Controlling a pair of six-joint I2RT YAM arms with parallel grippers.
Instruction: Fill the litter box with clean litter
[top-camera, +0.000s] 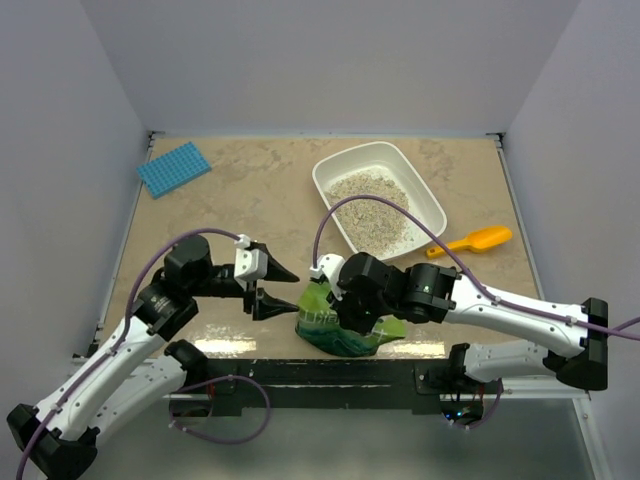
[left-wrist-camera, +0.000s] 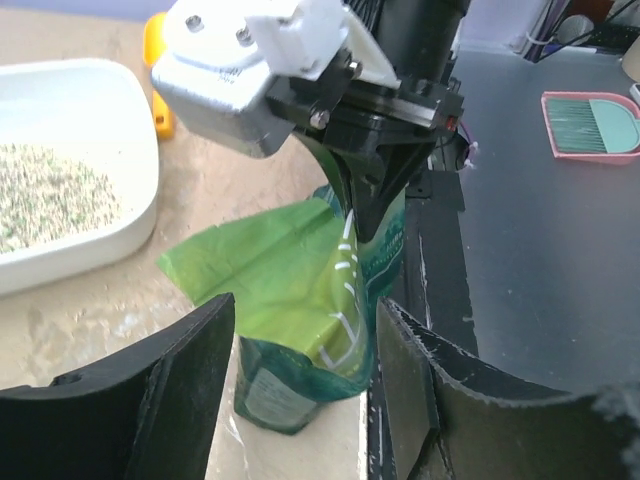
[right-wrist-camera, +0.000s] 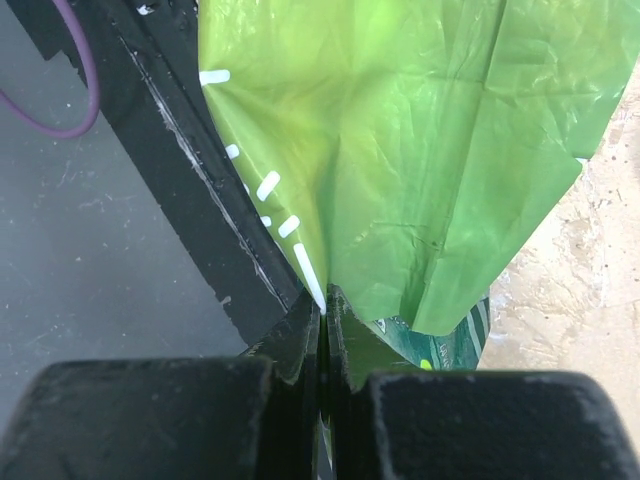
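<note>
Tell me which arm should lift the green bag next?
Probably the left. The right gripper is pinched shut on the green bag at its top, while the left gripper stands open beside it, holding nothing.

Table (top-camera: 250, 190), beige marbled top, standing inside a three-sided enclosure. Back wall (top-camera: 320, 60), left wall (top-camera: 60, 150) and right wall (top-camera: 590, 130), all plain pale grey-lilac, rising from the table's far and side edges. Black strip (top-camera: 320, 372) running along the table's near edge. Light reflecting in pale patches on the top just inside that edge. Grey floor (left-wrist-camera: 540, 250) lying beyond the near edge, with a pink dustpan (left-wrist-camera: 592, 124) holding a teal brush resting on it.
</note>
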